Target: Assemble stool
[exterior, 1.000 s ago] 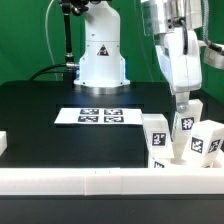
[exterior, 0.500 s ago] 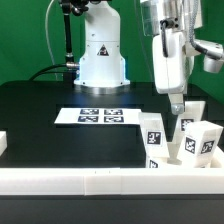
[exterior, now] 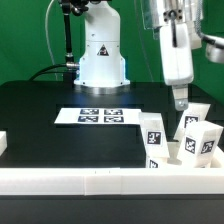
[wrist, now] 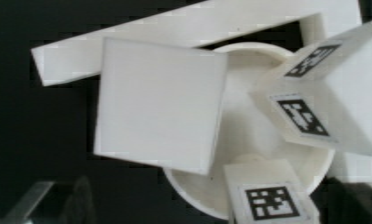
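Three blocky white tagged legs stand close together at the exterior view's front right: one on the left, one behind, one on the right. The round seat is mostly hidden behind the front rail there. In the wrist view the round seat lies under the legs: a broad one, one with two tags and one nearer. My gripper hangs just above the back leg and holds nothing. In the wrist view its fingers show wide apart, and the gripper is open.
A long white rail runs along the table's front, with a corner of it in the wrist view. The marker board lies mid-table. The robot base stands at the back. A white block sits at the exterior view's left edge.
My gripper has barely moved and hangs just above the back leg. The back leg has leaned over to the right, and the other two have shifted slightly left.
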{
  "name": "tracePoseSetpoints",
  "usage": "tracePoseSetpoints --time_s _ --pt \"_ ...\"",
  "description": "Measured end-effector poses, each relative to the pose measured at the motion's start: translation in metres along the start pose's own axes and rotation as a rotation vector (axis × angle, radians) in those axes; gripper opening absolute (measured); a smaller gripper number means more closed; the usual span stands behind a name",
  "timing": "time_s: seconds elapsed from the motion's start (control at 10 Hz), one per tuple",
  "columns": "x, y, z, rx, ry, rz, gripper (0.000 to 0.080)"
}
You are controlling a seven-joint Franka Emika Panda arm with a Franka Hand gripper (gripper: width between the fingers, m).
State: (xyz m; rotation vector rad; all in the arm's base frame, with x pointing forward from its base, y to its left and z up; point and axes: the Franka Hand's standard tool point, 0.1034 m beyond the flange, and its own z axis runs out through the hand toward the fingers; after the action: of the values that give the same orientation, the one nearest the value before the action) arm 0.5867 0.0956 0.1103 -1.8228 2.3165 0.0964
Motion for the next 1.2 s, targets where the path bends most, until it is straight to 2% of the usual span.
tracePoseSetpoints --time_s 0.3,0.4,0.5,0.6,0.7,1.2 --pt "0.001 0.001 0.001 -0.004 0.005 -0.197 0.0649" --pt "-0.005 0.002 -0.002 -0.006 0.009 -0.359 0.0649" --pt "-0.015 0.006 -0.003 0.004 0.011 -0.445 0.0649" --pt "-0.022 0.014 -0.001 0.026 0.016 -0.504 0.0649" --pt "-0.020 0.019 0.000 0.030 0.020 -0.564 0.0649" --pt "-0.020 0.018 0.001 0.020 0.055 -1.001 0.0649"
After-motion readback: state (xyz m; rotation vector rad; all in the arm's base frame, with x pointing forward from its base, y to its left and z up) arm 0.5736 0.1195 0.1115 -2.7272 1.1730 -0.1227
